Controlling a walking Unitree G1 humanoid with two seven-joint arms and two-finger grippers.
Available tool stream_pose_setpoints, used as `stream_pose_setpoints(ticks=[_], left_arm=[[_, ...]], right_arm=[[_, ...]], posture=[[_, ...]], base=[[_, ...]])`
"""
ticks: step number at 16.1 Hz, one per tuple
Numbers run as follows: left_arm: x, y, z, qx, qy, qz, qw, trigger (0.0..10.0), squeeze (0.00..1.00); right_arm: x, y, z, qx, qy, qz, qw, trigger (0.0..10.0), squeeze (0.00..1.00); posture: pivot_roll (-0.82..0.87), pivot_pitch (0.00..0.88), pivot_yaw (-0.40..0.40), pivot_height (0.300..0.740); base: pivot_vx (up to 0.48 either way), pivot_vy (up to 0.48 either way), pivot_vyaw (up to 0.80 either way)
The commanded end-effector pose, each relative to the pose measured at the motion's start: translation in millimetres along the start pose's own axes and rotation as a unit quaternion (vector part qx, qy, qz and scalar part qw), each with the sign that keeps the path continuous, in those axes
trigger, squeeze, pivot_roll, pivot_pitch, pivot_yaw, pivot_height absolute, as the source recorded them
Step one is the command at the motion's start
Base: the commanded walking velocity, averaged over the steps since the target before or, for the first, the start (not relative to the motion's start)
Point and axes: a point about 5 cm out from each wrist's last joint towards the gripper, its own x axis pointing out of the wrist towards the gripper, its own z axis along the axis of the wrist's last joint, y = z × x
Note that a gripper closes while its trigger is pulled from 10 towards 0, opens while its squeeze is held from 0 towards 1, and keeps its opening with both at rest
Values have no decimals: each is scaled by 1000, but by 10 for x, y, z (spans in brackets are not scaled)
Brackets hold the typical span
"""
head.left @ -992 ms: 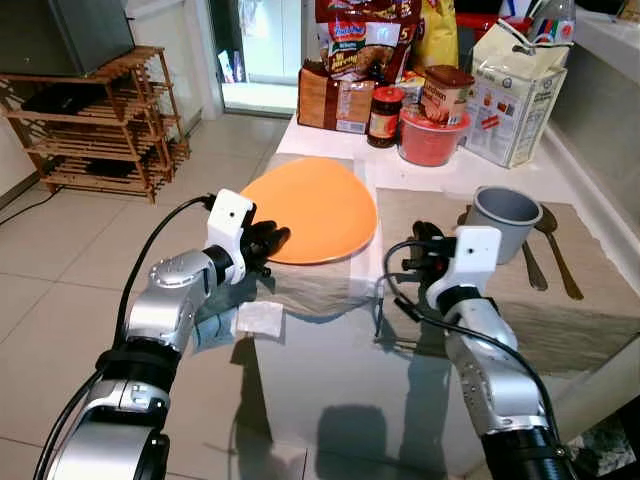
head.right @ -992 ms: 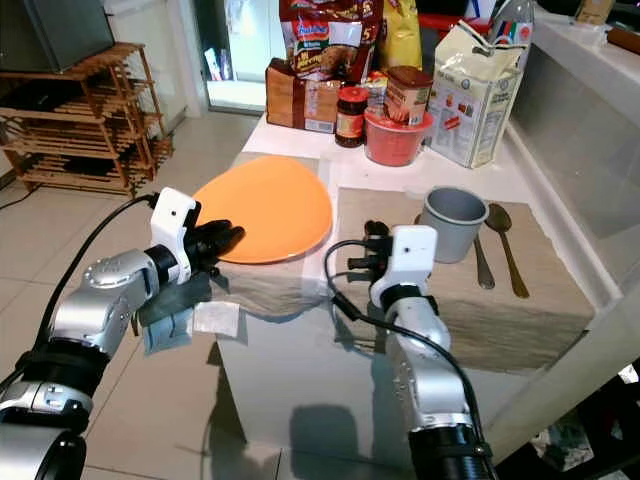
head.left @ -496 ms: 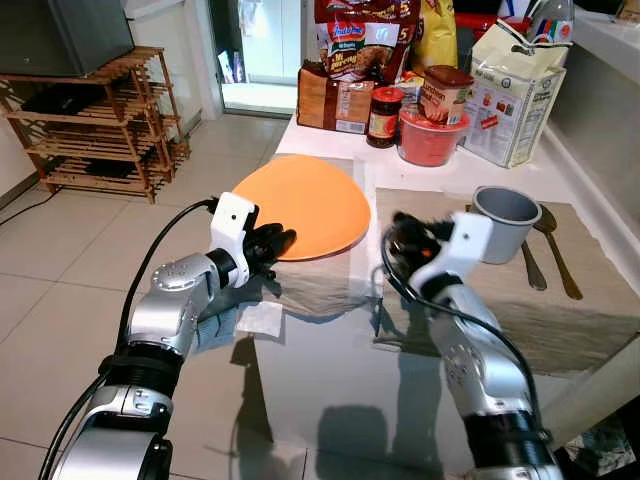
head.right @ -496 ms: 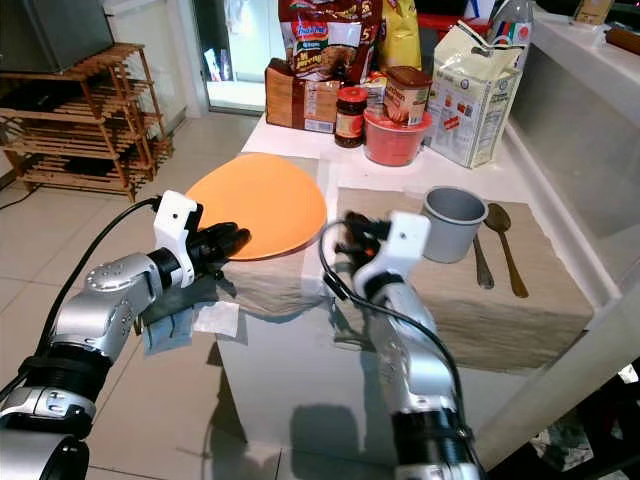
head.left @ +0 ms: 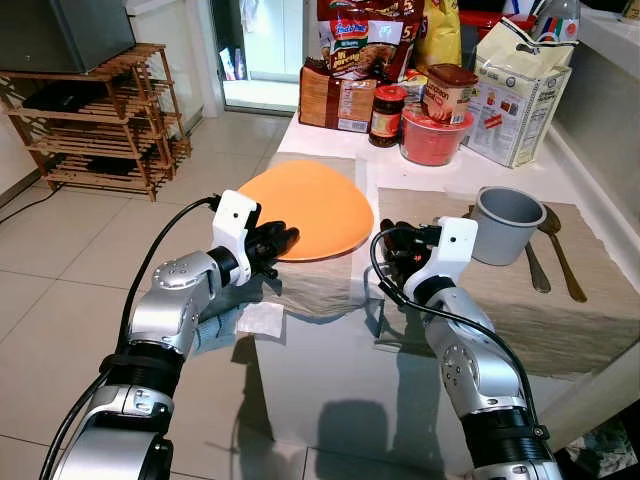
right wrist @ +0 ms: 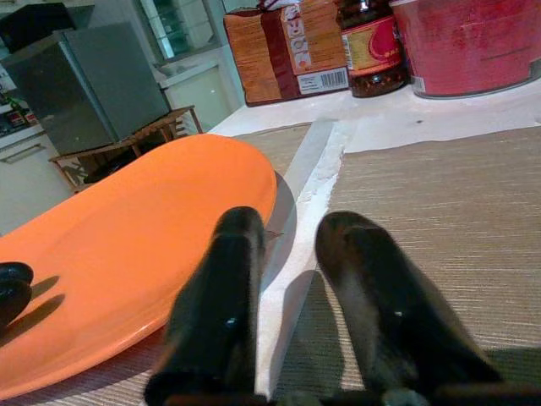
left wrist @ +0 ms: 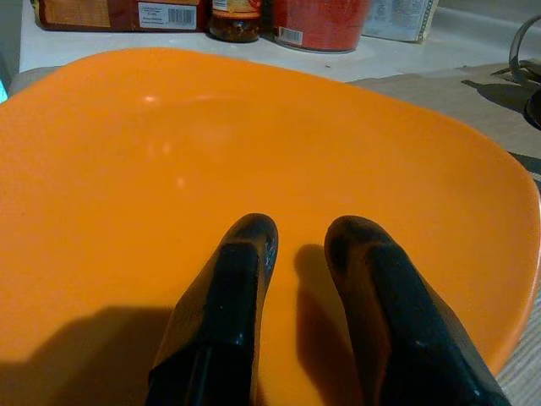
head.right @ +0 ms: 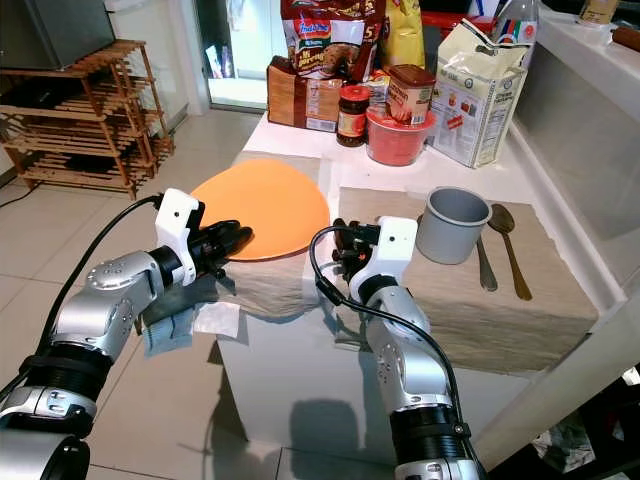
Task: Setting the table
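An orange plate (head.left: 310, 205) lies on the left woven placemat (head.left: 315, 285), and its right edge is raised slightly off the mat (right wrist: 270, 199). My left gripper (head.left: 283, 238) is at the plate's near-left rim. Both of its fingers (left wrist: 241, 254) lie close together on the plate's upper face. My right gripper (head.left: 390, 250) hovers low over the strip between the two mats, just right of the plate's edge, open with nothing in it. A grey cup (head.left: 505, 222) and two spoons (head.left: 556, 250) sit on the right placemat (head.left: 560, 315).
Groceries crowd the back of the table: a red bowl (head.left: 433, 137), a jar (head.left: 386, 115), snack packs (head.left: 340, 100) and a white carton (head.left: 517, 95). A wooden shelf (head.left: 100, 125) stands at the left. A cloth (head.left: 213, 330) and white paper (head.left: 262, 318) lie over the table's corner.
My right gripper has swung left from beside the cup, rising briefly, and now sits low near the plate's right edge. The plate has shifted a little; my left gripper stays at its rim.
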Motion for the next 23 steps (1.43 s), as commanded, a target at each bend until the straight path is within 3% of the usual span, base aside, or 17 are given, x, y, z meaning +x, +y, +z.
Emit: stream_pose_setpoints(ticks=[1, 9, 10, 12, 14, 18, 21, 23], left_arm=[[16, -34, -99, -9, 26, -9, 1000, 10000, 0], [8, -62, -94, -26, 16, -18, 999, 10000, 0], [-33, -41, -134, -38, 15, -9, 999, 10000, 0], [-79, -47, -183, -51, 12, -6, 999, 10000, 0], [-119, -115, -258, -68, 13, -15, 997, 10000, 0], [-142, -187, -290, -82, 9, -21, 996, 10000, 0], [-149, -252, -317, -88, 10, -29, 996, 10000, 0], [-148, -262, -313, -87, 10, -30, 996, 10000, 0]], right_arm=[[-10, -6, -25, -6, 2, -3, 1000, 10000, 1000], [2, 90, -74, 28, 11, 14, 999, 10000, 1000], [5, 103, -74, 27, 12, 16, 999, 10000, 0], [10, 102, -94, 41, 18, 15, 999, 10000, 0], [35, 123, -136, 103, 33, 19, 994, 10000, 0], [51, 139, -158, 126, 42, 23, 991, 10000, 0], [84, 207, -216, 196, 60, 39, 978, 10000, 0], [88, 238, -225, 208, 63, 48, 975, 10000, 0]], posture=[[-39, 0, 0, 740], [-36, 0, 3, 740], [-37, 0, 4, 740], [-31, 0, -1, 740], [-27, 0, -4, 740], [-22, 0, -7, 740], [-20, 0, -8, 740], [-17, 0, -11, 740]], base=[[0, 0, 0], [0, 0, 0], [0, 0, 0], [0, 0, 0], [0, 0, 0], [0, 0, 0], [0, 0, 0], [0, 0, 0]])
